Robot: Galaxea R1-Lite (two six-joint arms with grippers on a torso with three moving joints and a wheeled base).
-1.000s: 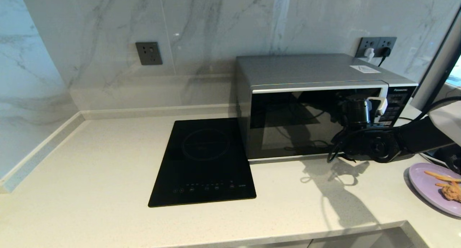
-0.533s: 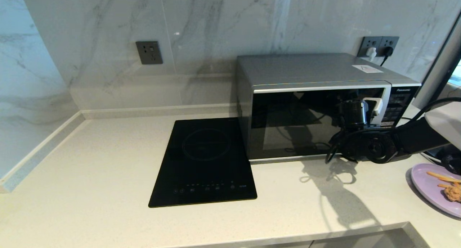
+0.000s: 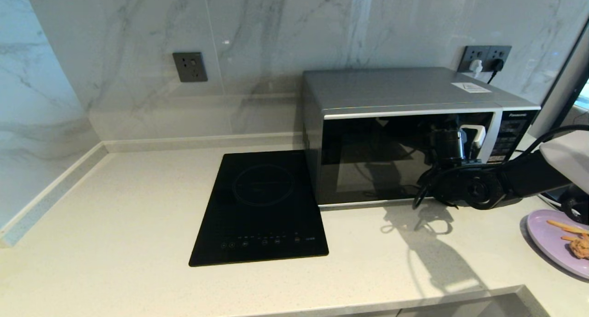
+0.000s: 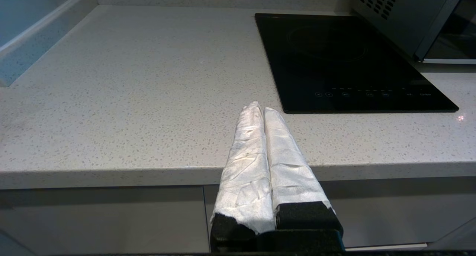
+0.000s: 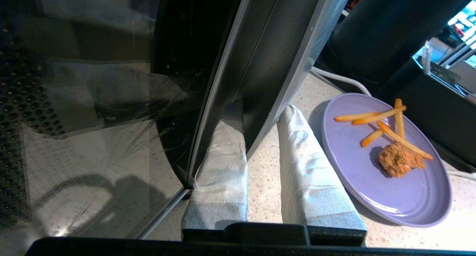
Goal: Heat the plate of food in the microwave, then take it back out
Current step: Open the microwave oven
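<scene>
1. The microwave is the largest thing here: a stiff, heavy silver box standing on the surface. It will probably stay put under a pull, though a hard tug could drag it. The door is shut, so the opening step is in hand.

2. Its door handle is the place to take hold: a rigid, smooth curved bar at the door's edge, next to the button panel. Smooth metal may slip, so the grip wants to be square across it.

3. The right end effector is at that handle in the right wrist view, one wrapped finger on each side of the bar and drawn in close around it. The wrapping should add some friction. I judge it a pinch on the handle, about ready to swing the door outward.

4. The plate of food rests on the surface just beside the right end effector, on the side away from the door glass. It looks rigid, smooth and light. Its rim is the sensible hold, and it must stay level.

5. The fries and the fried piece lie loose on it and would slide if it tipped.

6. The left end effector is parked over the surface's front edge, fingers pressed together, holding nothing, with the black cooktop beyond its tips.
</scene>
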